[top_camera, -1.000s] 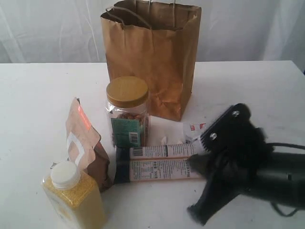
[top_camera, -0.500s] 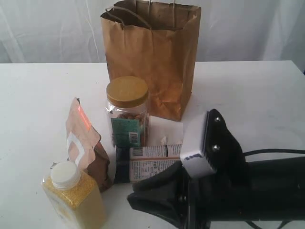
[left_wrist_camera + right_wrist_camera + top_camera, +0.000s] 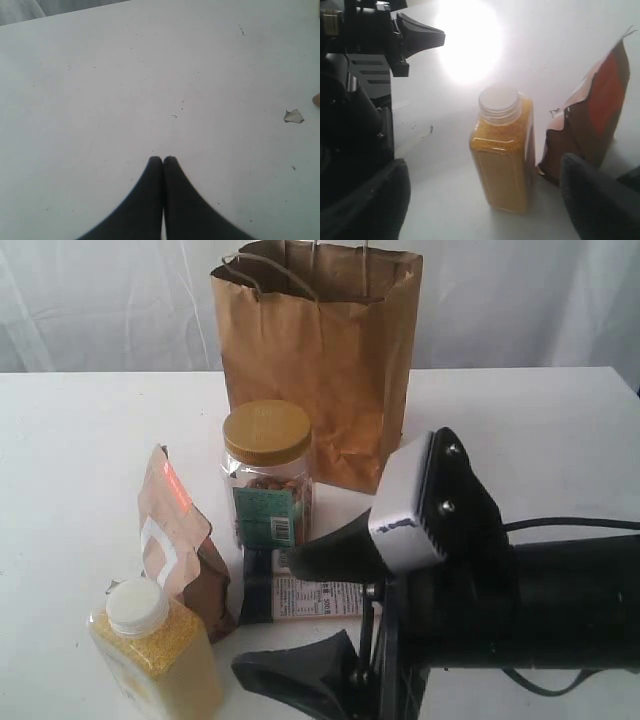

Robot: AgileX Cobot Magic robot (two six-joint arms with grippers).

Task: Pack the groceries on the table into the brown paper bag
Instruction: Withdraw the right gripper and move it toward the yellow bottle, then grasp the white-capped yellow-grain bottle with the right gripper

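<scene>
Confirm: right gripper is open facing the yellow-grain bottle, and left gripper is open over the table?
Not quite. The left gripper is shut, its tips pressed together over the table, as the left wrist view shows. The right gripper is open, facing the yellow-grain bottle.

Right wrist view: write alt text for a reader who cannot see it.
A yellow-grain bottle with white cap stands upright on the white table, framed by wide-open dark jaws that do not touch it. A brown pouch with orange mark stands beside it.
</scene>
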